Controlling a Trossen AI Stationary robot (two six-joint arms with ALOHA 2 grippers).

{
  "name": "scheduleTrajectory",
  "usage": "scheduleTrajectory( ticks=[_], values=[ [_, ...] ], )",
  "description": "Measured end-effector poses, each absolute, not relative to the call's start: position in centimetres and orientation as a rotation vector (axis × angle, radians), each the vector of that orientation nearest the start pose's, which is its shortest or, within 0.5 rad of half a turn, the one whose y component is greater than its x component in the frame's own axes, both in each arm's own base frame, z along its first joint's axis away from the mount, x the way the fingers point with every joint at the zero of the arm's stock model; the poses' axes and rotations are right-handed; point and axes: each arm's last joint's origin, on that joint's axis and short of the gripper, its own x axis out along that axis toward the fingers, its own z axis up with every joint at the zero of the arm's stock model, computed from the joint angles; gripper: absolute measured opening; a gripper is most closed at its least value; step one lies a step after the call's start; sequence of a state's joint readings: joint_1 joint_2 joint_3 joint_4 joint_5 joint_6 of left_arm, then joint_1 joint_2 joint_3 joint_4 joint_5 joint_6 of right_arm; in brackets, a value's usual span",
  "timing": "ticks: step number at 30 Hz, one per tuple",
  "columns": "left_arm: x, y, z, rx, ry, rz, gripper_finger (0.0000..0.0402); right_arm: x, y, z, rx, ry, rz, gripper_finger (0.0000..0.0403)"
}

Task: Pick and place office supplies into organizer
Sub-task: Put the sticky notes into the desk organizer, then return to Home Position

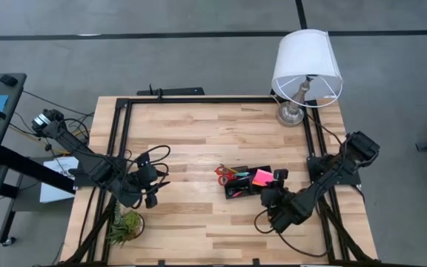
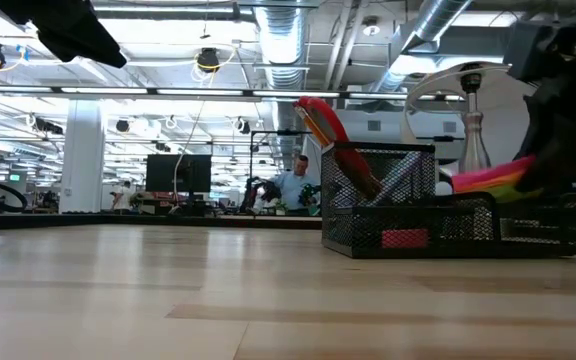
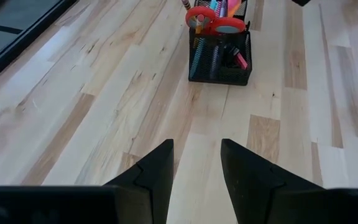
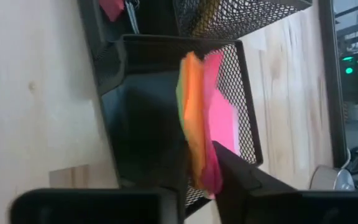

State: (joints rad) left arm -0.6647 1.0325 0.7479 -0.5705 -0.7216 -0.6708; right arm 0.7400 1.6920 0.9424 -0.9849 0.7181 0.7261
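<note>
Right wrist view shows the right gripper [image 4: 201,177] narrowly parted around the sticky-note pad [image 4: 207,118], standing tilted inside the organizer [image 4: 244,93]; placing seems underway; next, spread wider and lift clear; left gripper [image 3: 196,163] waits half-open, empty.

Scissors [image 1: 224,175] stand in the organizer [image 1: 237,190] mid-table — sticky-note pad [image 1: 262,178] at its lamp-side [image 1: 307,67] end.

Right gripper [image 4: 197,180]: fingers run off the frame edge beside the sticky-note pad [image 4: 201,127]; contact unclear. Organizer [image 1: 245,182] contents small but recognizable overhead. Low view: lamp [image 2: 468,110] half hidden behind mesh and arm.
</note>
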Motion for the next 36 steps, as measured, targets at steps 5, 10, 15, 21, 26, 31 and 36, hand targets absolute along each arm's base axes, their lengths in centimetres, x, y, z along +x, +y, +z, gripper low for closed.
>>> scheduleTrajectory(
  ticks=[5, 10, 15, 21, 26, 31, 36],
  values=[
    [16.6, -10.5, 25.1, -0.1, 0.596, 0.264, 0.0126, 20.6, 15.5, 15.4, -0.515, 1.167, -0.436, 0.0111],
    [16.6, -10.5, 25.1, -0.102, 0.596, 0.264, 0.0126, 21.0, 15.0, 15.4, -0.493, 1.172, -0.456, 0.0171],
    [16.6, -10.5, 25.1, -0.121, 0.593, 0.269, 0.0126, 21.3, 15.1, 15.9, -0.474, 1.183, -0.458, 0.0217],
    [16.6, -10.7, 25.1, -0.138, 0.612, 0.24, 0.0126, 20.6, 15.7, 19.0, -0.383, 1.175, -0.487, 0.0239],
    [16.4, -11.2, 25.1, -0.166, 0.654, 0.155, 0.0126, 18.8, 16.4, 22.7, -0.384, 1.02, -0.448, 0.0239],
    [15.4, -12.6, 25.1, -0.165, 0.658, 0.067, 0.0126, 15.7, 16.6, 24.9, -0.302, 0.697, -0.458, 0.0239],
    [13.1, -14.5, 25.0, -0.046, 0.621, 0.012, 0.0126, 11.9, 17.2, 22.4, -0.222, 0.424, -0.384, 0.0239]
  ],
)
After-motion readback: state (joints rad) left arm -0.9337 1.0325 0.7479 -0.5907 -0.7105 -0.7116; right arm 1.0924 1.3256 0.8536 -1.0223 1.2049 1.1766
